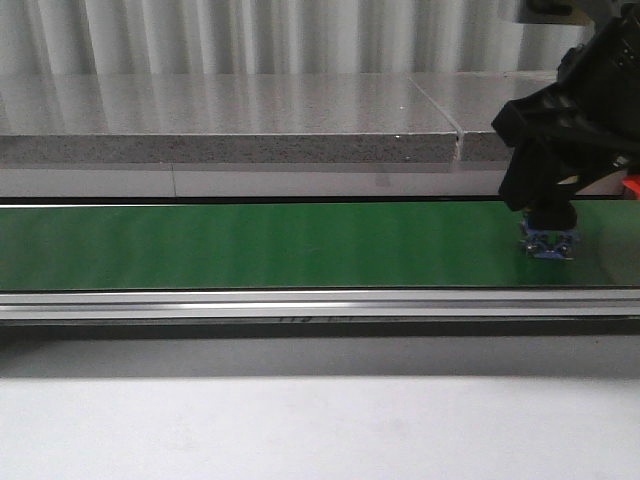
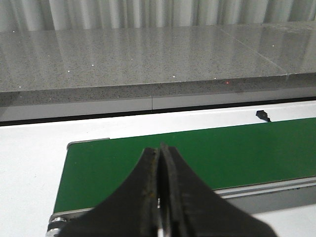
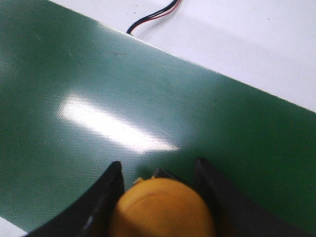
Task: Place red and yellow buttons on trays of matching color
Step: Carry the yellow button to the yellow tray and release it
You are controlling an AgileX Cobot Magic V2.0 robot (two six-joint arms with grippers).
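2 hands: right hand (image 3: 158,197) grips yellow button (image 3: 160,207) over green belt (image 1: 250,245); left hand (image 2: 160,197) closed, empty

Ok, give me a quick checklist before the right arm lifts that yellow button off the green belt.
1. Round yellow button sits between the right gripper fingers: ok.
2. Fingers firmly clamped on it: cannot tell.
3. Green conveyor belt around the gripper free of other objects: ok.
4. Left gripper shut, holding nothing, away from the right arm: ok.
5. Yellow tray in sight: not ok, no view shows one.
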